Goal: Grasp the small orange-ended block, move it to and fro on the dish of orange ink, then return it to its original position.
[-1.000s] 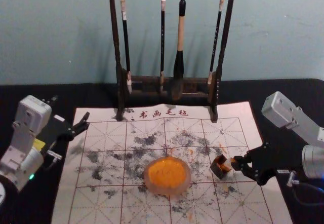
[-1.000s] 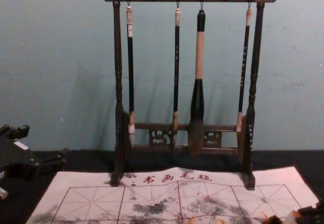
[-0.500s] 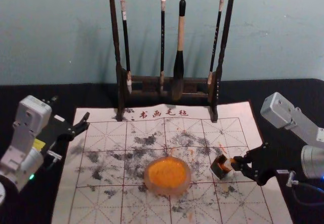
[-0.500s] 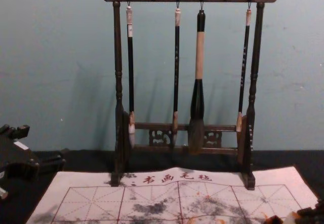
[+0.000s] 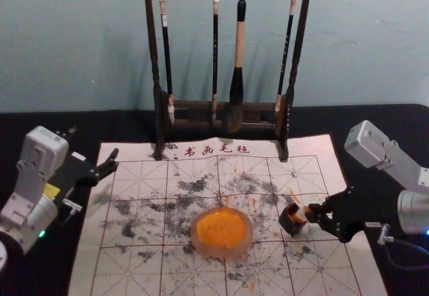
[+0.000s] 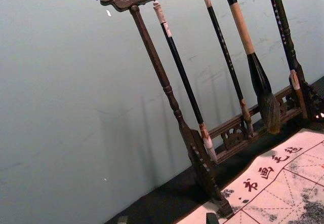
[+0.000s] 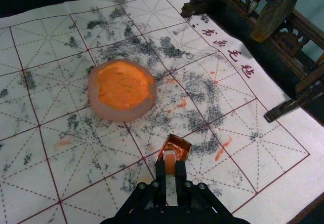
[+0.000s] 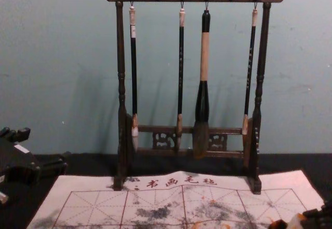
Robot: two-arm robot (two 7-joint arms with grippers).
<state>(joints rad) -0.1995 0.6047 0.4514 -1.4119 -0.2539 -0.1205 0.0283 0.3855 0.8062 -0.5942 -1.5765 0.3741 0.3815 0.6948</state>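
At the mat's right side, my right gripper (image 5: 316, 215) is shut on the small orange-ended block (image 5: 308, 213). In the right wrist view the gripper (image 7: 170, 168) pinches the block (image 7: 169, 161) between its tips, its pale end right at the near edge of a small dark open box (image 7: 175, 147) stained orange inside. Whether block and box touch, I cannot tell. The round dish of orange ink (image 5: 221, 232) lies left of the box, mid-mat. My left gripper (image 5: 94, 152) stays parked open at the mat's far left corner; its wrist view shows the brush rack.
A dark wooden rack (image 5: 288, 108) with hanging brushes, the thickest brush (image 5: 236, 88) among them, stands at the mat's back edge before the wall. The ink-stained white mat (image 5: 134, 269) lies over a black table (image 5: 395, 125).
My right gripper and the block in it have stayed put since half a second ago. The left arm, dish and dark box have stayed put.
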